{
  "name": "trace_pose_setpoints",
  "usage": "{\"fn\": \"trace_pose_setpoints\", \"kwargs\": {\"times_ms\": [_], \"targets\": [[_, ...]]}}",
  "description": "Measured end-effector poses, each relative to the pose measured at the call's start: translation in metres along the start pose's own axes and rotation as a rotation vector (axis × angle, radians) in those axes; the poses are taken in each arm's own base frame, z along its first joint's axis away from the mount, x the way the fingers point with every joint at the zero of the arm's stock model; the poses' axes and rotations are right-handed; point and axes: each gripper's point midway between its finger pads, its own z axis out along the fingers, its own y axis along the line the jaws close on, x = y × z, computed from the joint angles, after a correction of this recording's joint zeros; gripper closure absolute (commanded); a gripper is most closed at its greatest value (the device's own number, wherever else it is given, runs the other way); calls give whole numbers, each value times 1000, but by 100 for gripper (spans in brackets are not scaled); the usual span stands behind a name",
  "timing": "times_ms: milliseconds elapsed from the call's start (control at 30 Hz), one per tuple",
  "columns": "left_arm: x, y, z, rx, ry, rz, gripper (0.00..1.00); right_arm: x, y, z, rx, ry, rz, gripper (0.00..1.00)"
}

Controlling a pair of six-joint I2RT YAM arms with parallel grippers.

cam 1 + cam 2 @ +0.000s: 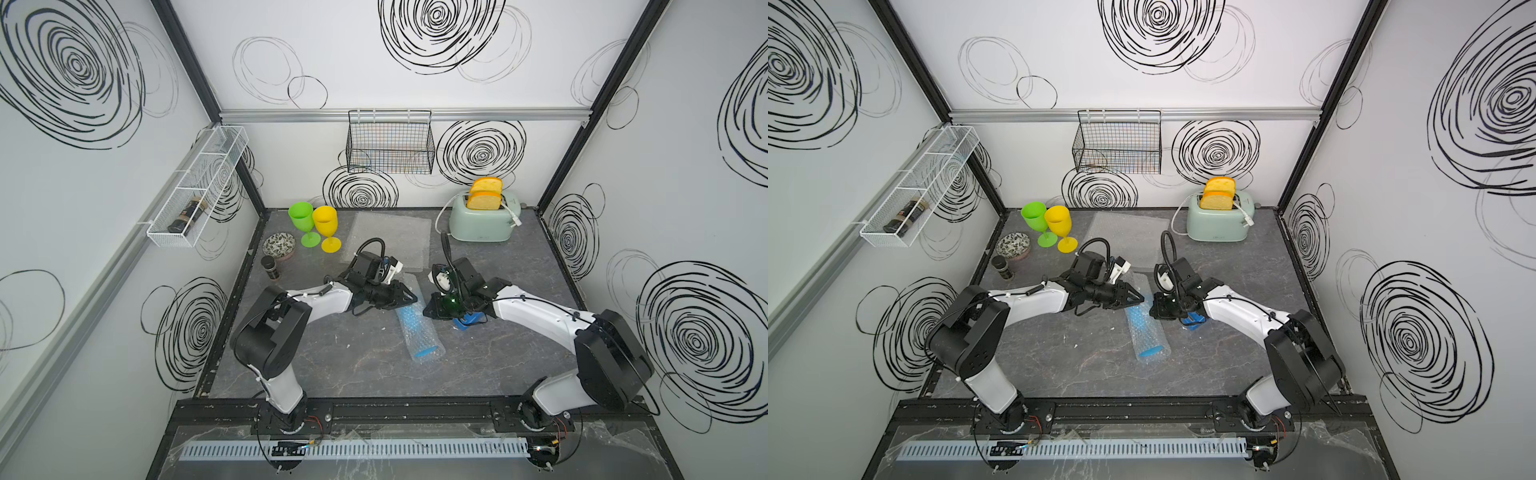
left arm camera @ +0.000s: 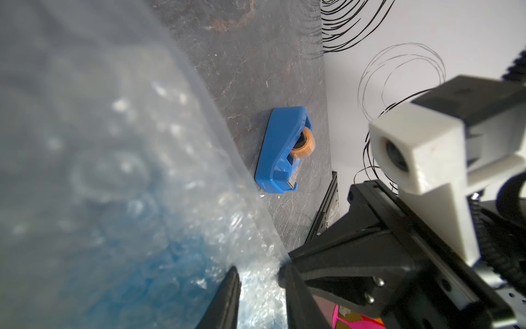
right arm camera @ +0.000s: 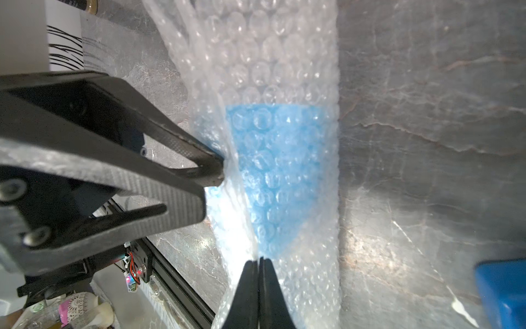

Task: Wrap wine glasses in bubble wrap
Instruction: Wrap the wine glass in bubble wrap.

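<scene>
A blue opaque plastic goblet (image 3: 273, 171) lies on its side in the middle of the dark marbled table (image 1: 332, 365). It is rolled inside a clear sheet of bubble wrap (image 1: 419, 334), with its round foot towards the near edge. Both arms meet over the far end of this roll.

The left gripper (image 3: 219, 171) has its jaws a little way apart. They stand open at the bubble wrap beside the goblet's bowl. The left wrist view shows the wrap behind the gap between the two fingers (image 2: 233, 287).

The right gripper (image 3: 259, 262) has its jaws pressed together with no gap. The tips sit against the wrap at the narrow end of the bowl, and I cannot tell whether any film is caught between them.

A blue plastic tape dispenser (image 2: 281, 148) holding an orange-cored roll stands on the table just beside the right gripper.

Towards the back, a second flat bubble wrap sheet (image 1: 390, 237) lies spread out. At the far left corner a green goblet (image 1: 301, 216) and a yellow goblet (image 1: 325, 222) stand upright side by side. A small patterned bowl (image 1: 279, 245) sits near them. A pale green toaster (image 1: 482, 224) holding bread slices stands at the far right.
</scene>
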Motion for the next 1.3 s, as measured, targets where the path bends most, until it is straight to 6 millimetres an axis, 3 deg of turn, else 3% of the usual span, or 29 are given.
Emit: {"fn": "trace_pose_setpoints", "kwargs": {"times_ms": [433,600,1000,1167,1300], "targets": [[0,0,0,-1,0,2,65,6,-5,15,-37,19,4,100],[1,-4,-2,4,2,5,57,7,0,18,-66,28,7,100],[4,-14,-22,-58,21,-3,21,9,16,23,-127,35,5,100],[3,-6,-50,-119,-34,-19,10,11,20,25,-134,40,12,100],[18,17,-60,-166,-56,-52,4,11,22,25,-142,39,16,100]]}}
